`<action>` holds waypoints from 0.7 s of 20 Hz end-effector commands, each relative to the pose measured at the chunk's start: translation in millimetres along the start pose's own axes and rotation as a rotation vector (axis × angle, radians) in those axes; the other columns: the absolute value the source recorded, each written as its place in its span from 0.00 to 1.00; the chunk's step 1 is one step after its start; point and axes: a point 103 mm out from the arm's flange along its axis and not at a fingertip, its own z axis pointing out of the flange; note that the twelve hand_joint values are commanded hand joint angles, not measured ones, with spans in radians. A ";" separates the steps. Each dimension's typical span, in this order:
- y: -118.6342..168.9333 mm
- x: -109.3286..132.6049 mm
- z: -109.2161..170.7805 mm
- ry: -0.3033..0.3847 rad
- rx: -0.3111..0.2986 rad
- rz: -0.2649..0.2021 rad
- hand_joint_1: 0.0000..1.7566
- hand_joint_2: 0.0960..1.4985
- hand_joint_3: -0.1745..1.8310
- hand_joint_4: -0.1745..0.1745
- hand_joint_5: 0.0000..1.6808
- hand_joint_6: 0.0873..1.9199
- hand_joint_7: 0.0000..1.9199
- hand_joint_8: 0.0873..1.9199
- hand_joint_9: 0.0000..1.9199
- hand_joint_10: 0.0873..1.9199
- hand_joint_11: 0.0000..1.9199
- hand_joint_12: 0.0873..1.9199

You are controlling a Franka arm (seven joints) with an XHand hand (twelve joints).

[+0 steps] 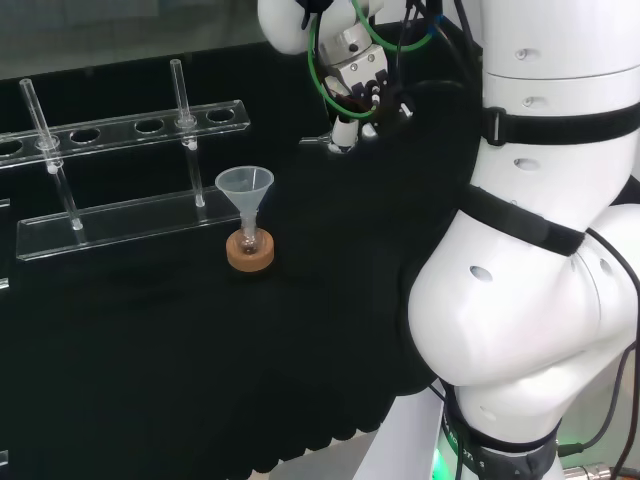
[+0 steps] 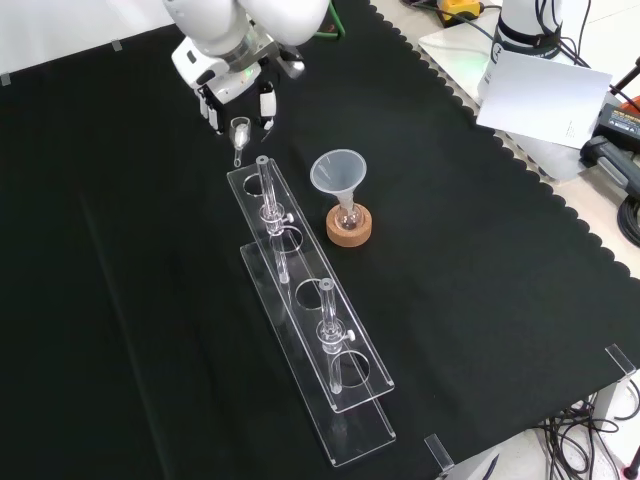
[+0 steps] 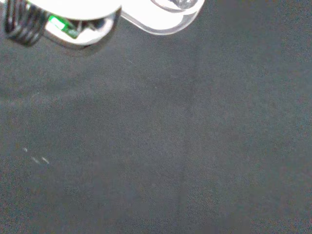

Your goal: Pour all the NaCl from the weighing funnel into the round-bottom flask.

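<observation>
A small round-bottom flask (image 2: 347, 212) stands on a cork ring (image 2: 349, 228) with a clear plastic funnel (image 2: 338, 170) in its neck. The head view shows the same funnel (image 1: 245, 188) and cork ring (image 1: 250, 253) mid-cloth. The hand (image 2: 235, 75) hovers above the cloth beyond the rack's far end, up and left of the flask in the front view. Its fingers pinch a small clear weighing funnel (image 2: 240, 133), spout pointing down. In the head view the hand (image 1: 355, 75) is up and right of the flask, the weighing funnel (image 1: 322, 140) sticking out leftward. Its contents cannot be made out.
A clear acrylic rack (image 2: 310, 330) with upright support posts (image 2: 267, 190) lies just left of the flask in the front view, close under the hand. In the head view the rack (image 1: 120, 225) stretches left. The arm's white links (image 1: 540, 250) stand at the right.
</observation>
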 end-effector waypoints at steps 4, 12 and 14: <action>-39.6 -1.1 -14.2 -0.038 0.002 0.022 0.66 0.37 0.39 1.00 0.90 0.05 0.58 0.20 0.74 0.00 0.61 0.39; -66.8 1.5 -27.3 -0.052 -0.006 0.036 0.66 0.37 0.39 1.00 0.90 0.05 0.57 0.20 0.74 0.00 0.61 0.39; -73.9 4.3 -30.5 -0.061 -0.006 0.036 0.66 0.37 0.38 1.00 0.90 0.05 0.57 0.20 0.74 0.00 0.61 0.39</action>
